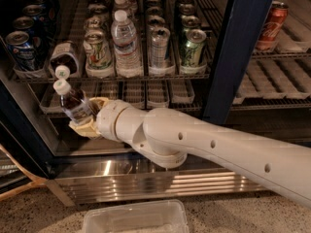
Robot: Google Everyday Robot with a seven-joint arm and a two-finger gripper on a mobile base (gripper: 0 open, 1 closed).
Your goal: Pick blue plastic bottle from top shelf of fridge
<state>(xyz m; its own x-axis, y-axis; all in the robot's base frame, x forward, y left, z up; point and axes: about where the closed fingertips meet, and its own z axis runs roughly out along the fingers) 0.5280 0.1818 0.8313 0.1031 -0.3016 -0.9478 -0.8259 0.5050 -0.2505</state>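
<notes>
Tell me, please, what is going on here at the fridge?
The robot's arm reaches into the open fridge. Its hand is shut on the blue plastic bottle, holding it tilted, cap up and to the left, just below the front edge of the top shelf. A similar bottle lies tipped on that shelf, next to cans and a water bottle.

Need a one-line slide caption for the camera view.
The gripper holds the blue plastic bottle, tilted, in front of the fridge just below the top shelf.
</notes>
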